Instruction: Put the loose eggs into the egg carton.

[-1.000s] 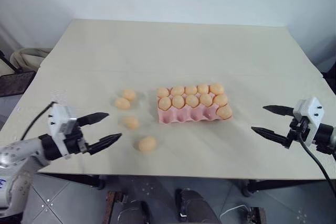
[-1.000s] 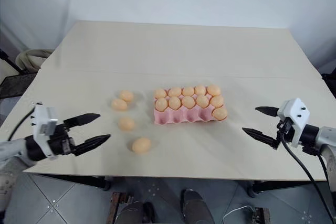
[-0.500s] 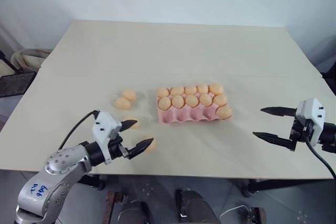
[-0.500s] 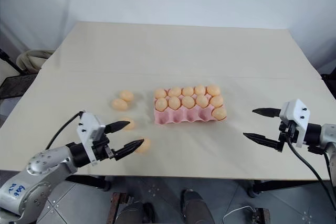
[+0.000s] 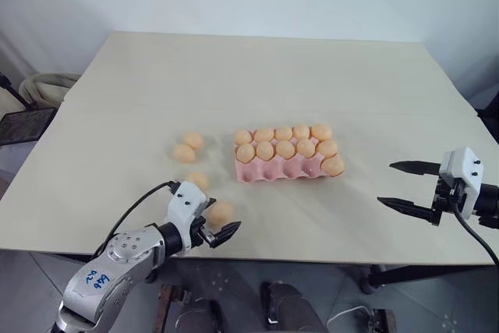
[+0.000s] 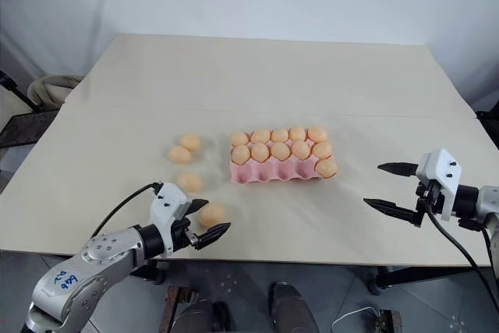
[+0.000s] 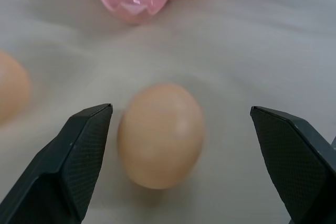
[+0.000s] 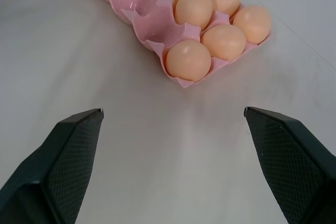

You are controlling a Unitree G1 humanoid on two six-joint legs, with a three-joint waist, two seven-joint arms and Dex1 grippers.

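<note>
egg carton (image 5: 284, 163): mid-counter (image 5: 257, 76), near row mostly vacant for loading | loose eggs: four left of carton, nearest (image 7: 160, 135) between fingers of left hand (image 6: 200, 220), spread, not touching, lined up to pinch | right hand (image 5: 407, 185): spread, well right of carton, idle

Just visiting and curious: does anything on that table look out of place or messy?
Four eggs lie loose on the table left of the pink egg carton rather than in it; its near row of cups looks mostly empty. The left hand is open around the nearest loose egg. Nothing looks cracked or spilled.
</note>
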